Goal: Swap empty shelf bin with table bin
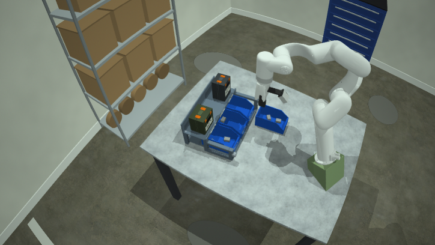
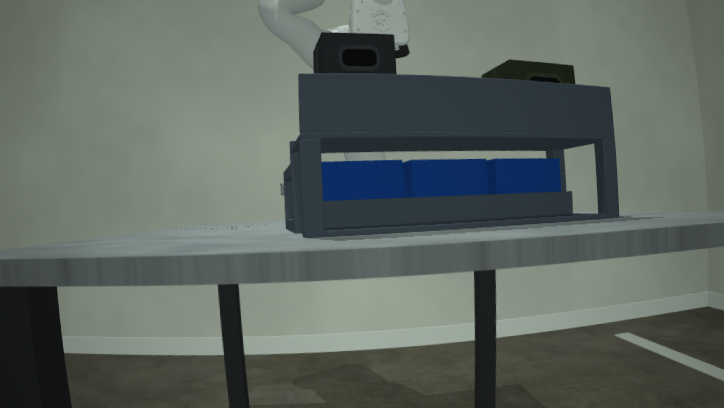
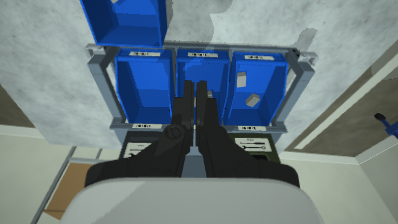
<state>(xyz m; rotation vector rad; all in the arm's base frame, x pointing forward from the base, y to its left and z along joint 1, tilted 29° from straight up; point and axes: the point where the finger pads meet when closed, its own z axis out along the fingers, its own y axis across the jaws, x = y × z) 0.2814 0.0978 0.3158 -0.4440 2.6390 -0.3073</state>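
The gripper (image 1: 262,104) (image 3: 195,94) is closed on nothing above the shelf (image 1: 219,149) (image 2: 455,108) (image 3: 111,92). The empty bin (image 1: 240,104) (image 3: 145,87) stands in the shelf's end place; the bin with parts (image 1: 270,121) (image 3: 127,22) is on the table just before it. Labels on the shelf are too small to read.

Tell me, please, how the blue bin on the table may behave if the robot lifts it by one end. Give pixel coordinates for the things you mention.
The blue bin on the table (image 1: 267,125) (image 3: 129,34) looks stiff, with straight, unbent walls, so it probably keeps its shape. Lifted by one end, it may tip, and the loose grey parts (image 1: 278,120) (image 3: 115,1) inside would likely slide.
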